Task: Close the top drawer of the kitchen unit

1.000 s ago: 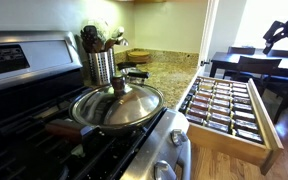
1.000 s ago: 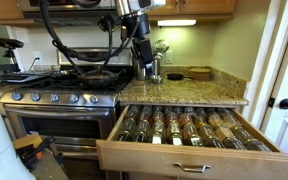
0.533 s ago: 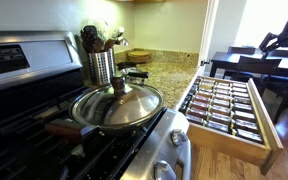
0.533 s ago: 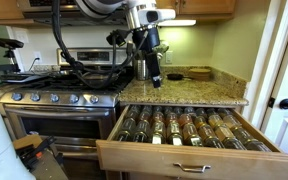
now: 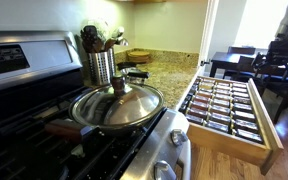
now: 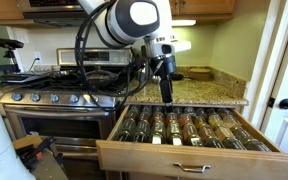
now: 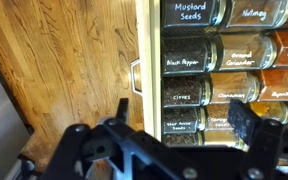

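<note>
Directly beneath the claw (image 6: 168, 97) lies the top drawer (image 6: 184, 158), pulled well out of the kitchen unit (image 6: 199, 93) and not yet pushed home. In an exterior view I see the claw hanging fingertips-down off the arm (image 6: 132, 20), above the rows of spice jars (image 6: 179, 125). How high it sits over them I cannot judge.

On my wrist view the claw (image 7: 162, 122) reads as spread. Its two dark fingers (image 7: 249, 125) stand wide apart along the bottom of the picture, gripping nothing, with only the jars far below the gap. Under the claw I can read labels on those jars (image 7: 189, 62): Mustard Seeds, Nutmeg, Black Pepper, Cloves. The drawer's (image 7: 149, 40) light-wood front panel runs beneath the span of the fingers, with its handle (image 7: 134, 75) on the outer face. Past that, on the side away from the jars, is wood floor (image 7: 54, 60).

Well off to one side of the claw stands the stove (image 6: 59, 98). In an exterior view a lidded pan (image 5: 119, 105) sits on it, and the drawer (image 5: 271, 135) juts out from the kitchen unit (image 5: 169, 72). There the claw is hard to pick out against dark furniture.
</note>
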